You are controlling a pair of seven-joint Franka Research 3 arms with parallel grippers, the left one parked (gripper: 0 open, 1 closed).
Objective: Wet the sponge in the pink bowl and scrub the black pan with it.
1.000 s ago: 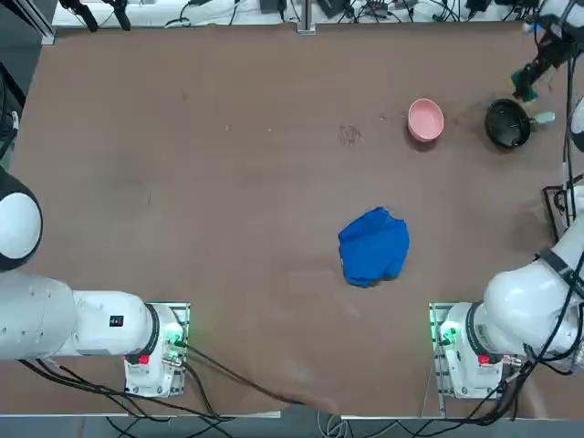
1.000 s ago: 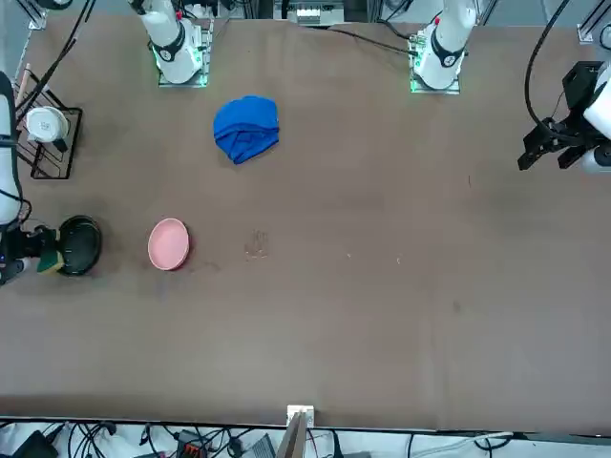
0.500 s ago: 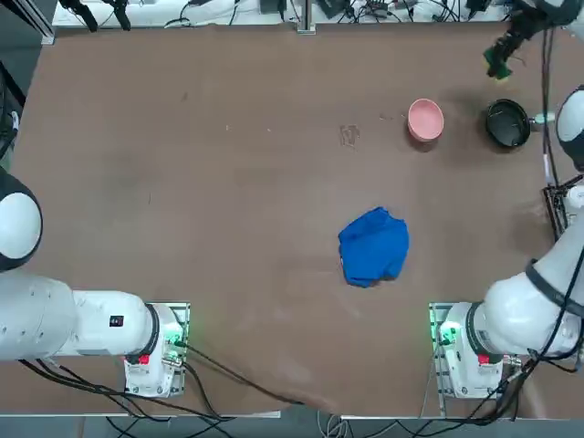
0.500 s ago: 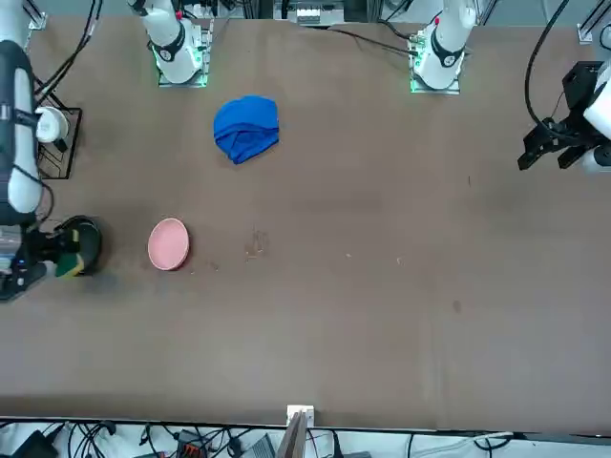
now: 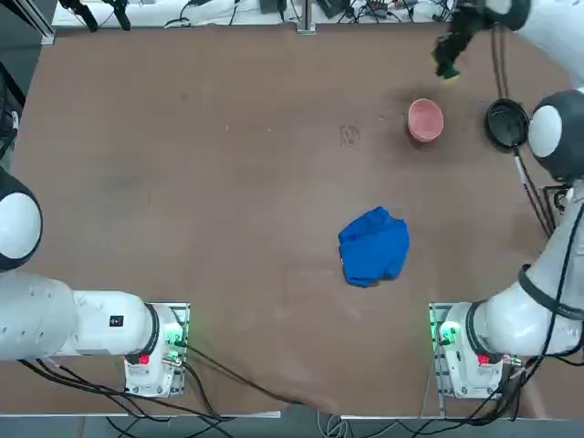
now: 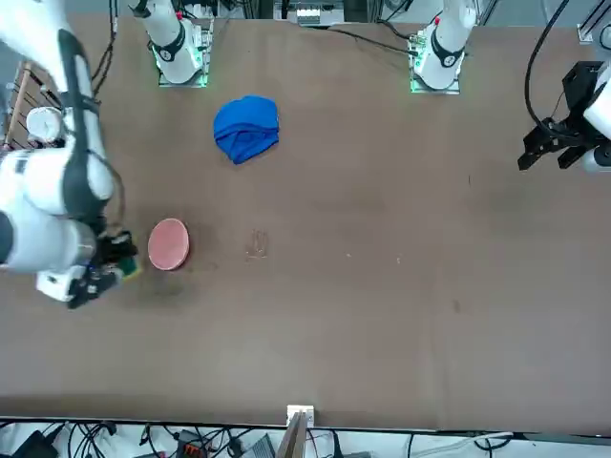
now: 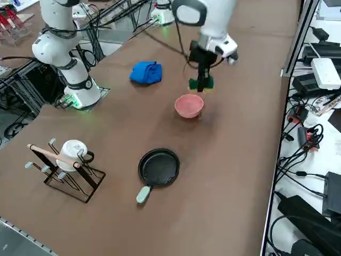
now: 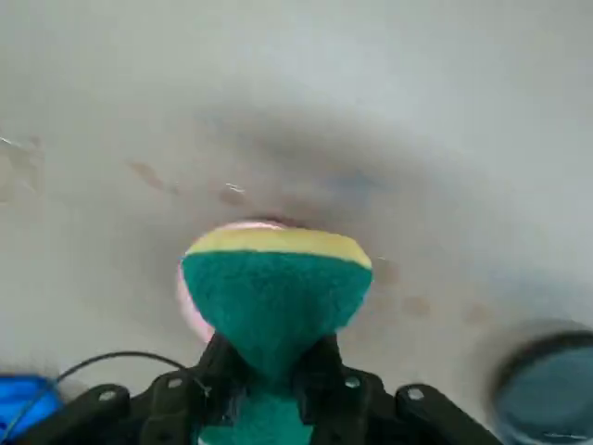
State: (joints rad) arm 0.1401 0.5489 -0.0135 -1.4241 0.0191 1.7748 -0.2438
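1. Top view: shows the right gripper point(image 5: 446, 53) above the far right part of the tabletop point(image 5: 228, 137), between the pink bowl point(image 5: 425, 119) and the far edge, with the sponge point(image 5: 448, 74) in its grip. Also shows the black pan point(image 5: 507, 123) nearer the right edge than the bowl, and the crumpled blue cloth point(image 5: 373, 246) right of centre, closer to the near edge than either.

2. Front view: reveals the sponge's green and yellow at the gripper's tip, well apart from the blue cloth. Hides the pan behind the working arm point(image 6: 43, 200).

3. Right side view: shows the sponge raised over the tabletop, yellow face down. Shows the pan's pale handle point(image 7: 143, 194) pointing toward the right edge, and a white mug point(image 7: 73, 152) on the dark wire rack point(image 7: 69, 178), nearer the robot's bases than the pan.

4. Right wrist view: shows the fingers point(image 8: 222, 371) drawn narrow, pinching the sponge's green part into a waist, with the bowl partly hidden behind the sponge.
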